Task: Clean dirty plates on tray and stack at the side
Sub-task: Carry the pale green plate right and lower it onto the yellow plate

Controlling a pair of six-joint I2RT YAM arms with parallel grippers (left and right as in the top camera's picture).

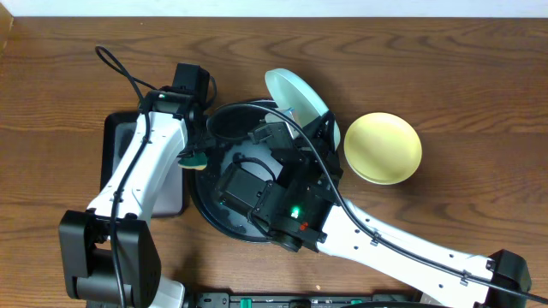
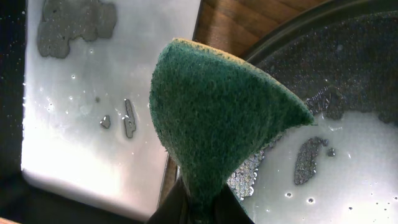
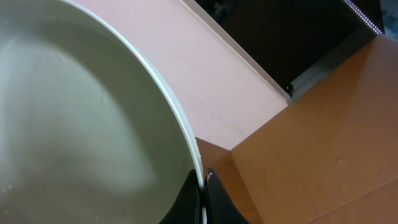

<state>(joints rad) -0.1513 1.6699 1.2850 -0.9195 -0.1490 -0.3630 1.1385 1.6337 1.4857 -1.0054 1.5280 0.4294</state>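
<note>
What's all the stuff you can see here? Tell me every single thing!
aqua plate: one, pale aqua, held tilted over the round tray's far edge
yellow plate: one, pale yellow, on the table right of the round tray
round tray: one, black, wet, middle of the table
rectangular tray: one, black with a wet pale inside, left of the round tray
sponge: one, green with a yellow edge, held between the two trays
table: one, brown wood
left gripper: one, black, shut on the sponge
right gripper: one, black, pinching the aqua plate's rim
</note>
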